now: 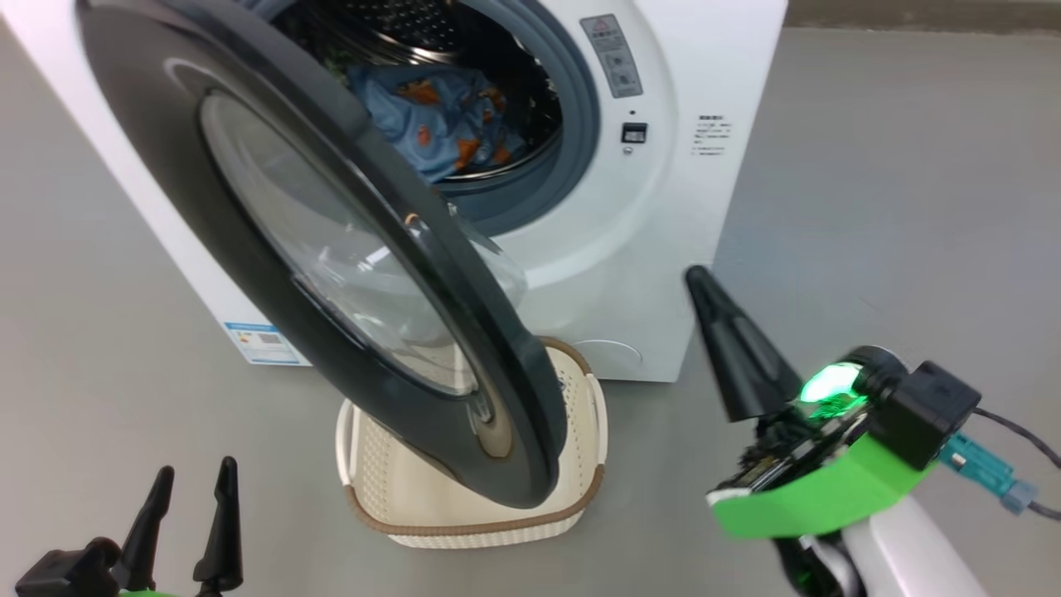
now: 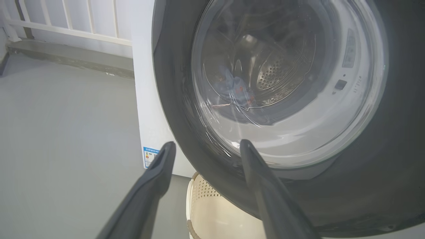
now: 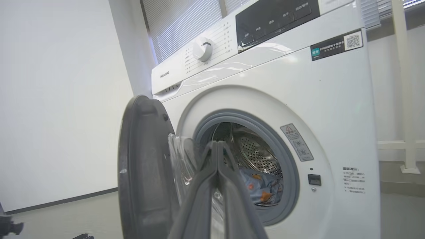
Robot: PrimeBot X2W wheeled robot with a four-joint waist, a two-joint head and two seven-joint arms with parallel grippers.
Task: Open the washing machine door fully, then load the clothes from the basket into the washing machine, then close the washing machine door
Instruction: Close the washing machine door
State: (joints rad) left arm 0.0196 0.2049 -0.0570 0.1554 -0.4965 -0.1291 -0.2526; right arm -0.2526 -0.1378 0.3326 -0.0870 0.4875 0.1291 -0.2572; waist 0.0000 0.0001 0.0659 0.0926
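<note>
The white washing machine [image 1: 655,207] stands ahead with its black-rimmed door [image 1: 273,249] swung partly open over the cream basket [image 1: 572,464] on the floor. Light blue printed clothes [image 1: 439,116] lie inside the steel drum, also visible as clothes [image 3: 262,187] in the right wrist view. No clothes show in the visible part of the basket. My right gripper [image 1: 696,278] is shut with nothing in it, held to the right of the door and apart from it. My left gripper [image 1: 195,477] stands open at the lower left; its fingers [image 2: 159,166] point at the door's [image 2: 365,186] outer face.
Grey floor [image 1: 895,207] spreads to the right and left of the machine. A white railing [image 2: 66,23] runs along the wall behind it. The control panel with a dial [image 3: 202,49] tops the machine.
</note>
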